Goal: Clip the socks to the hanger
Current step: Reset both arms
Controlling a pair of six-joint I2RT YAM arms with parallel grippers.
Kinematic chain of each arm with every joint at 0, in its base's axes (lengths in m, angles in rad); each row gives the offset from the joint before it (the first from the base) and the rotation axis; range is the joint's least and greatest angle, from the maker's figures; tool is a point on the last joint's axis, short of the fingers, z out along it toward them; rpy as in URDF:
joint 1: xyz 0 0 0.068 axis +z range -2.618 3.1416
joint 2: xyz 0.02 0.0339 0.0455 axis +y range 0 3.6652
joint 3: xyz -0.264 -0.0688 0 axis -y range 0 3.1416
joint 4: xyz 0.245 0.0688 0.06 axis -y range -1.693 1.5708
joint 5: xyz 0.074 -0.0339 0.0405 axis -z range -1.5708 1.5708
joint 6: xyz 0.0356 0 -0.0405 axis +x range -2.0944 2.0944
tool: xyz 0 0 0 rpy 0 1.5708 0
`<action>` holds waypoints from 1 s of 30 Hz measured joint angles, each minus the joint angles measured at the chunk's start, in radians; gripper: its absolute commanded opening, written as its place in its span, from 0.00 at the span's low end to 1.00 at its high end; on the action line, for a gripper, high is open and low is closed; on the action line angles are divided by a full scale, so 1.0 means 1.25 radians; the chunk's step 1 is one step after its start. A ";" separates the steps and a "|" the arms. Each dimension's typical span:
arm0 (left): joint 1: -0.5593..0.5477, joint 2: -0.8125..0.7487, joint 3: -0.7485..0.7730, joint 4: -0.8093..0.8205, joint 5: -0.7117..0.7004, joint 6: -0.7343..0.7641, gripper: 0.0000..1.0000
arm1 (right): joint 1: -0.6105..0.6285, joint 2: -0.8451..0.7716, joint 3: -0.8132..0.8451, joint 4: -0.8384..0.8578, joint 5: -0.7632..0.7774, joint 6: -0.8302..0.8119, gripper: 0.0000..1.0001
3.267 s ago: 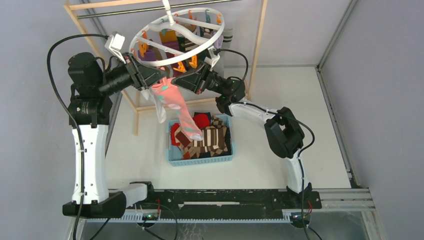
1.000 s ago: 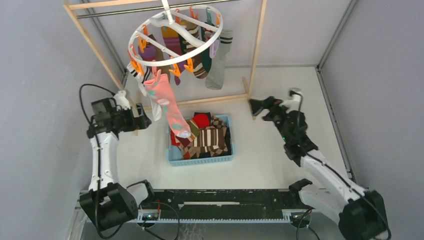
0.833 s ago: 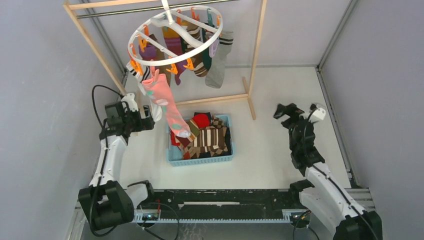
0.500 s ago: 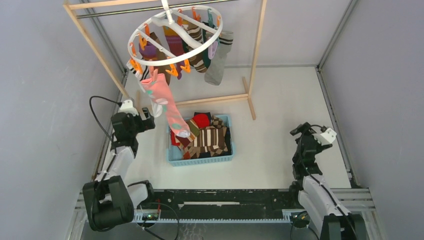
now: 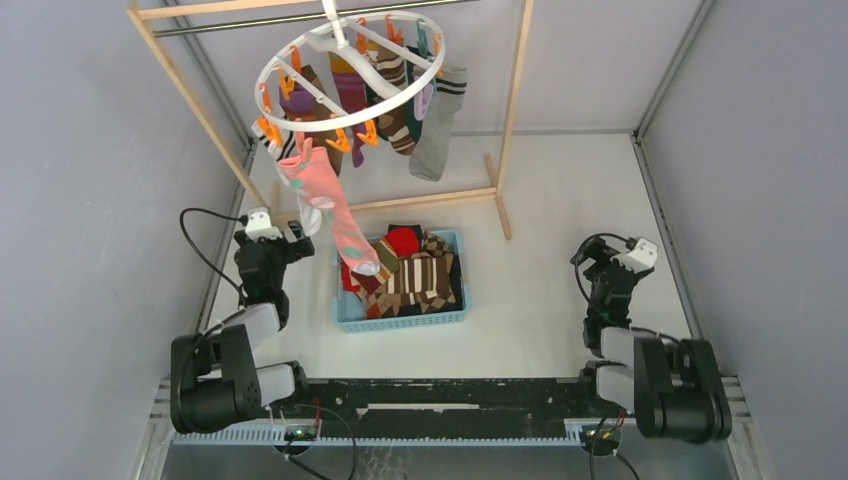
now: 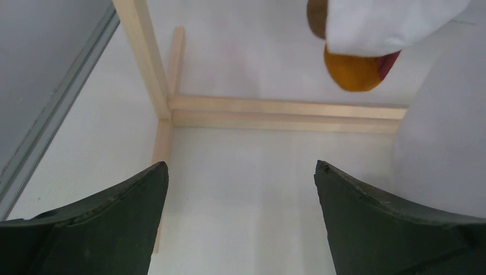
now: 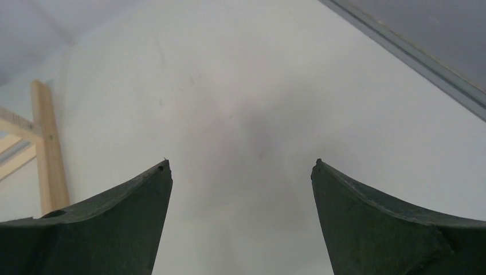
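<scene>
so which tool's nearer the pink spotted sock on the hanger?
Left. The left tool sits just left of the pink spotted sock; the right tool is far to its right, beyond the blue basket.

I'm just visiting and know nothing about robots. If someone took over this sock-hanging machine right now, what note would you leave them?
Left claw: open, empty, low by the foot of the wooden rack.
Right claw: open, empty, above the table.
Done: the hanger hangs on the rack with several socks clipped on. One is the pink spotted sock, which dangles toward the blue basket.
Left: more socks lie piled in the basket, waiting to be clipped.
</scene>
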 measured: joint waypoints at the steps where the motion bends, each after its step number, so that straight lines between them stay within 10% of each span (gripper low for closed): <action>1: -0.008 0.000 0.000 0.014 -0.005 0.001 1.00 | -0.001 0.032 0.003 0.034 -0.016 -0.011 0.99; 8: -0.073 0.024 -0.109 0.220 -0.071 0.030 1.00 | 0.078 0.192 0.030 0.164 -0.075 -0.125 0.99; 30: -0.098 0.034 -0.107 0.212 -0.182 0.042 1.00 | 0.040 0.204 0.146 0.080 -0.201 -0.194 0.99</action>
